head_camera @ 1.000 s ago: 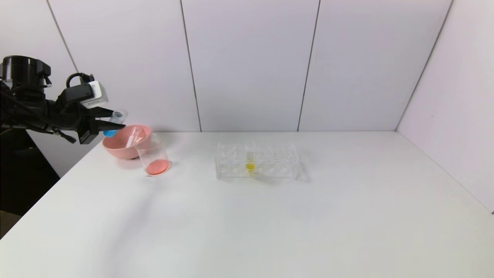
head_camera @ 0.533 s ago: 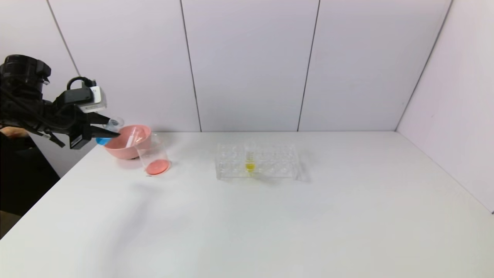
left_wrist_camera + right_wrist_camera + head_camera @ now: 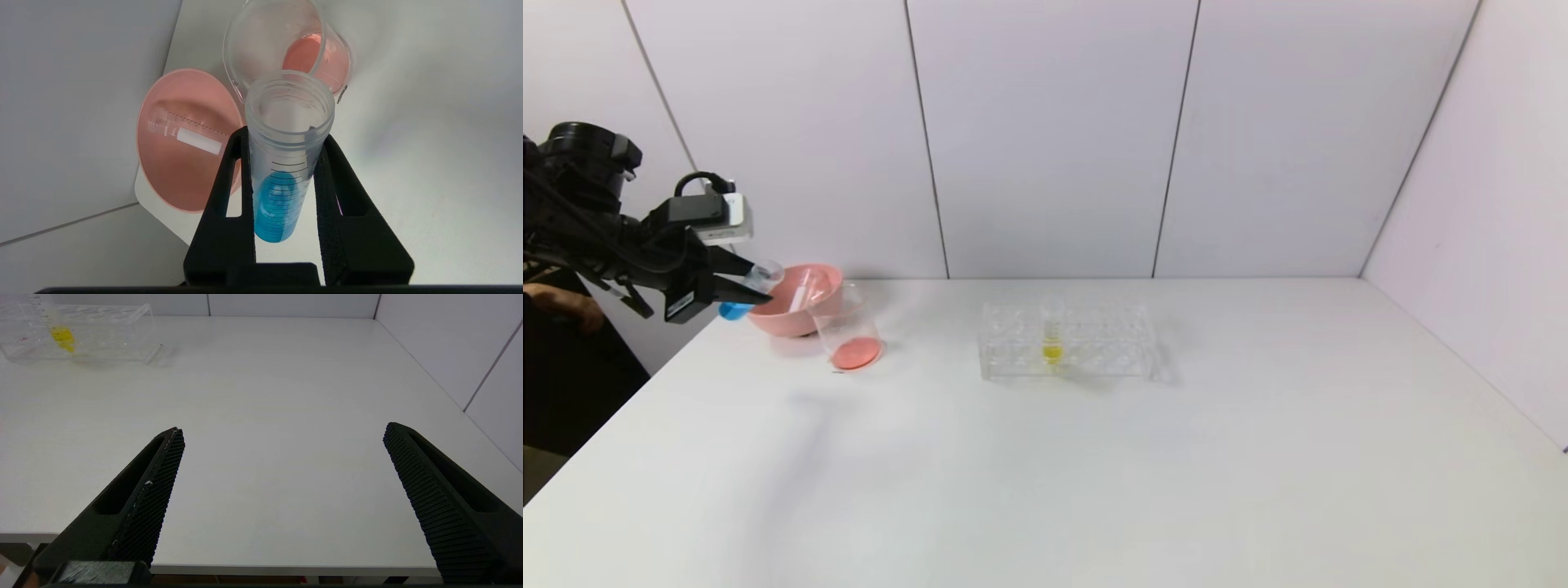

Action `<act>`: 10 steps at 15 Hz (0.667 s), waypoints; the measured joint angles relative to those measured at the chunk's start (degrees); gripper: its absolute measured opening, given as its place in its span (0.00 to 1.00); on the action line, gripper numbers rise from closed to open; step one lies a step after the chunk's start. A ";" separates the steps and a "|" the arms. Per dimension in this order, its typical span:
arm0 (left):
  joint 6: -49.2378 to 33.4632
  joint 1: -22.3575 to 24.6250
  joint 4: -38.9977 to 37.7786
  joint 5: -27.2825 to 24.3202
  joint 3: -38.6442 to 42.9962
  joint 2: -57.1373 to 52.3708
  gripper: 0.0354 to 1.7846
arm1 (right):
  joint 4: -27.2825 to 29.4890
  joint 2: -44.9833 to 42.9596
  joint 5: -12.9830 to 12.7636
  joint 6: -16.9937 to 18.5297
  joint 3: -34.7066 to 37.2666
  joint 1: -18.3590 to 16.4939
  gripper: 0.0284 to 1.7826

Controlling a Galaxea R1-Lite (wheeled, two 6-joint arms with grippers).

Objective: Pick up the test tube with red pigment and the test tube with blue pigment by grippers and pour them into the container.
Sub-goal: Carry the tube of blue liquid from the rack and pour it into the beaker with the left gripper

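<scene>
**Two tubes out of the rack, blue one gripped by the left arm**

One tube, the test tube with blue pigment [image 3: 286, 163], sits clamped between the black fingers [image 3: 229, 196] of the left gripper [image 3: 737, 287] at the far left edge of the table [image 3: 1094, 474]. It is tilted, its open mouth pointing toward the pink bowl [image 3: 788, 314] and its blue tip lower, off past the bowl's left side. The blue liquid is pooled in the rounded end.

Just beside the bowl stands the container [image 3: 848, 331], a clear beaker with a red-orange layer on its bottom. Lying inside the bowl is a clear graduated tube [image 3: 186, 132], looking empty; I take it for the test tube with red pigment.

Near the table's middle stands the clear rack [image 3: 1066, 351], holding one upright tube with yellow liquid [image 3: 1052, 336].

Over the near edge on the right hangs the right gripper [image 3: 282, 465], its jaws spread wide with nothing between them.
</scene>
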 joint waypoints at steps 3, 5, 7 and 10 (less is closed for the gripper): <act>0.06 0.00 0.89 2.21 -0.94 0.35 0.23 | 0.00 0.00 0.00 0.00 0.00 0.00 1.00; 0.74 0.00 2.12 3.80 -2.21 0.62 0.23 | 0.00 0.00 0.00 0.00 0.00 0.02 1.00; 2.43 -0.01 5.08 5.18 -4.52 1.18 0.23 | 0.00 0.00 0.00 0.00 0.00 -0.02 1.00; 3.51 -0.50 7.45 6.56 -7.58 2.50 0.23 | 0.00 0.00 0.00 0.00 0.00 0.00 1.00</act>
